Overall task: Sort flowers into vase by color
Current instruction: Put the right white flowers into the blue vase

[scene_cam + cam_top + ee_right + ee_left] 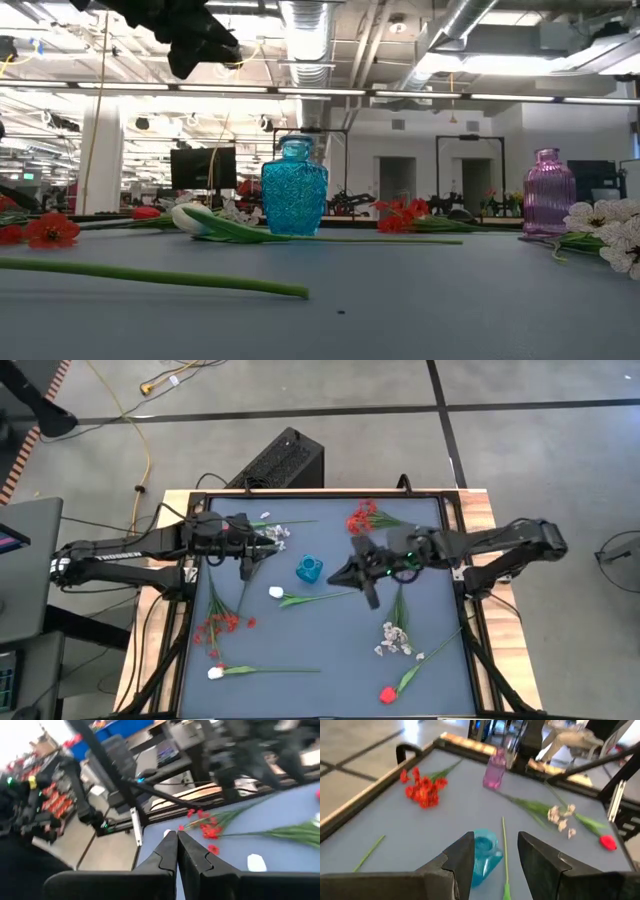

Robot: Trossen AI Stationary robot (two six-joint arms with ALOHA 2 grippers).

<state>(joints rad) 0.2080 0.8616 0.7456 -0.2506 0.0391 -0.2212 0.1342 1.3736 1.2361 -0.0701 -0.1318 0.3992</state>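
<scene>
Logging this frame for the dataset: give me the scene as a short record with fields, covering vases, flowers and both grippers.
blue vase: upright, mid-table, no flowers in it
pink vase: upright, empty
left gripper: open, above the table, facing the blue vase
right gripper: shut, holding nothing, raised
red flowers: sprays and, bud
white flowers: buds, spray
table: flowers all lying flat on it

Open workshop hall under bright strip lights

Grey concrete floor (300,400) crossed by dark lines, a yellow cable (140,435) snaking over it; white column (100,155), exposed ducts (310,30) overhead, a dark monitor (203,167) glowing far back.
</scene>
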